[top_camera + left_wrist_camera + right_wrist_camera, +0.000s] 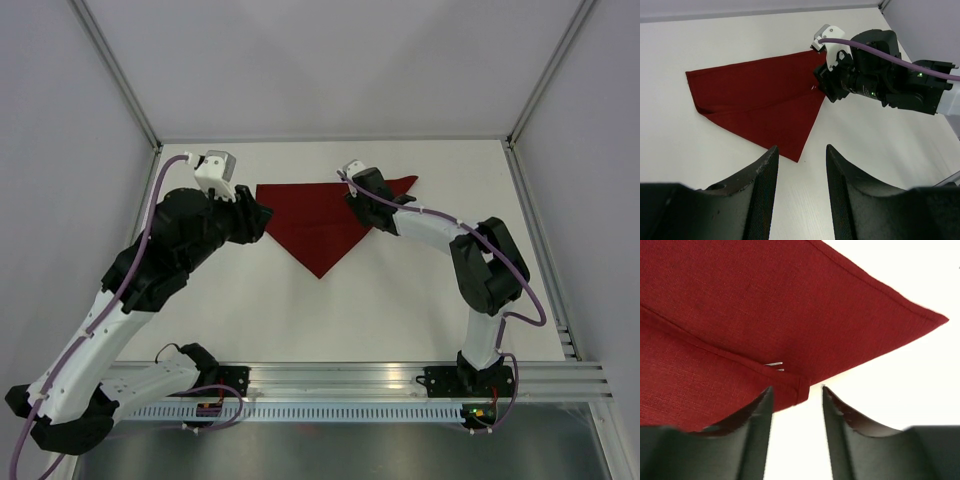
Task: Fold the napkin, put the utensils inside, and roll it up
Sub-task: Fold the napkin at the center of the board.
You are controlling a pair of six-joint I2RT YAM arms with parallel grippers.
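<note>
The maroon napkin [318,222] lies folded into a triangle at the back middle of the table, its point toward the arms. It also shows in the left wrist view [757,100] and the right wrist view [765,305]. The pale tines of the fork [774,365] peek out from under a folded edge; the remainder of the fork is hidden. My right gripper [354,202] is open and empty, low over the napkin's right part, and shows in its own view [797,390]. My left gripper [262,218] is open and empty just off the napkin's left corner, and shows in its own view [801,150].
The white table [400,310] is boxed in by grey side walls and metal frame posts [118,70]. An aluminium rail [350,378] runs along the near edge by the arm bases. The right arm [890,80] fills the upper right of the left wrist view.
</note>
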